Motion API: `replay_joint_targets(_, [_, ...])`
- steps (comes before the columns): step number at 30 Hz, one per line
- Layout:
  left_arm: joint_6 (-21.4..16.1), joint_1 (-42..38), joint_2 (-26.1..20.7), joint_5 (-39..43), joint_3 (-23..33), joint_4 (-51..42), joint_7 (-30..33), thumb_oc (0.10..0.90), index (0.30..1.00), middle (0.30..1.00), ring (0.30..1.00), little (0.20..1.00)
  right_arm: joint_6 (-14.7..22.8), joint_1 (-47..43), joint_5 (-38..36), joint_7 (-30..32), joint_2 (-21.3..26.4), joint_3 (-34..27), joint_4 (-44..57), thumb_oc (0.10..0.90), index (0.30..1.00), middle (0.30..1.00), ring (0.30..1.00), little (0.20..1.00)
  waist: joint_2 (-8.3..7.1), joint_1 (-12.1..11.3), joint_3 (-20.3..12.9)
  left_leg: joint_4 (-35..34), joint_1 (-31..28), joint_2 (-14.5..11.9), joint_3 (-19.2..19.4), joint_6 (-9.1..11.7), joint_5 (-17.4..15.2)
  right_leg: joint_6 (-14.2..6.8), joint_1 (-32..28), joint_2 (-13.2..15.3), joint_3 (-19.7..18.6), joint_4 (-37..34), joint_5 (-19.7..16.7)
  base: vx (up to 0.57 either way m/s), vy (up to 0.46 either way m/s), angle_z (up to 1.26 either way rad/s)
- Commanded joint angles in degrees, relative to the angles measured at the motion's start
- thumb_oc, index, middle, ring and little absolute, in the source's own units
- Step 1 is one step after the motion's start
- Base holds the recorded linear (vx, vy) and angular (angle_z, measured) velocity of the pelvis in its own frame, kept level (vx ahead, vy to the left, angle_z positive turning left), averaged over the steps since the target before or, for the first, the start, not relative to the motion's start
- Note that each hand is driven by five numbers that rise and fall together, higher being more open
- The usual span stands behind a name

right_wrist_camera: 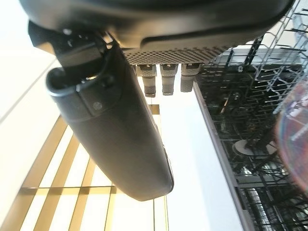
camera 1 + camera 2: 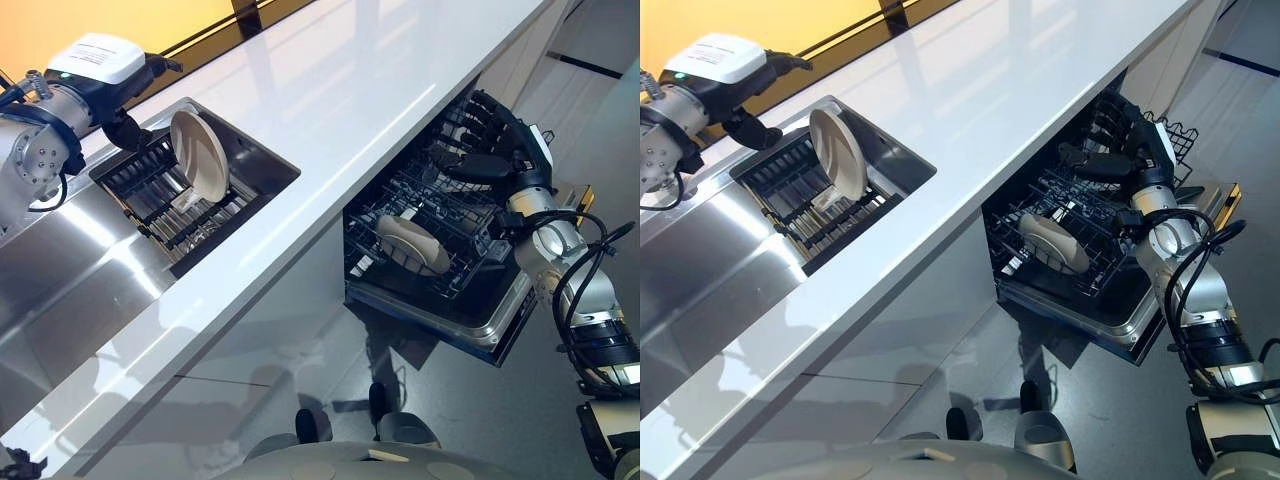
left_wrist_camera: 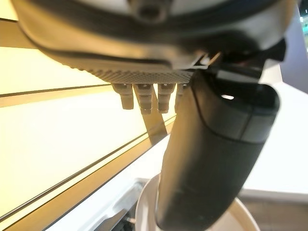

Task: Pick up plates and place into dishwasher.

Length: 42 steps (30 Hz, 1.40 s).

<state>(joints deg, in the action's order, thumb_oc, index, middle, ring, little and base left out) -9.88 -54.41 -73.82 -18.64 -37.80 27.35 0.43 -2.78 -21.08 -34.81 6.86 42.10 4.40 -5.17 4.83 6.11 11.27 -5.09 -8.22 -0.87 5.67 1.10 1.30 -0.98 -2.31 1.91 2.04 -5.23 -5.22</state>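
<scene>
From the head views, one plate (image 2: 198, 155) stands on edge in the sink rack (image 2: 165, 200) beside the left hand (image 2: 125, 130), and another plate (image 2: 412, 244) sits in the dishwasher rack (image 2: 430, 235) below the right hand (image 2: 480, 150). In the left wrist view the left hand's fingers (image 3: 144, 98) are straight, holding nothing, above the plate's rim. The right wrist view shows the right hand's fingers (image 1: 166, 79) likewise straight and empty over the rack.

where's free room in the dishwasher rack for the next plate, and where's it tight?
In the dishwasher rack, bare tines lie between the plate already loaded and the right hand, on the counter side. The rack's far end, under that hand, is free of dishes too. The left hand is beside the plate in the sink rack.
</scene>
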Motion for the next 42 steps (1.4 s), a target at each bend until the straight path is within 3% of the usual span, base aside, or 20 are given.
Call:
replay_joint_targets(1, [2.9,-2.5,-2.4,0.1,7.1,3.1,4.9,0.800,0.900,0.900,0.900,0.900,4.6,-3.0,-0.3,-1.5,4.9,-6.4,7.2,0.800,0.900,0.900,0.900,0.900,-2.46,0.2,-4.2,0.1,1.7,1.6,-0.1,0.0,-0.2,-5.2,-2.0,2.9,0.9,0.2,-0.7,0.03,0.031,-0.02])
replay_joint_targets(13, [2.9,0.9,-1.6,0.3,9.7,3.0,4.9,0.800,0.900,0.900,0.900,0.900,4.2,-1.9,-0.4,-2.9,5.3,-7.1,7.6,0.800,0.900,0.900,0.900,0.900,-2.71,0.6,-3.2,0.1,1.8,1.5,0.3,-0.2,-0.2,-5.2,-1.6,3.0,0.4,0.2,-1.0,0.01,0.016,-0.04])
replay_joint_targets(42, [4.0,0.8,1.5,0.4,8.2,4.8,4.4,0.800,0.900,0.900,0.900,0.900,5.0,-4.9,-0.1,-3.7,6.1,-5.4,5.9,0.800,0.900,0.900,0.900,0.900,-3.30,1.4,0.4,0.1,3.1,1.4,0.9,0.0,0.4,-5.3,0.0,3.3,-0.4,0.2,-1.8,-0.01,0.006,-0.01])
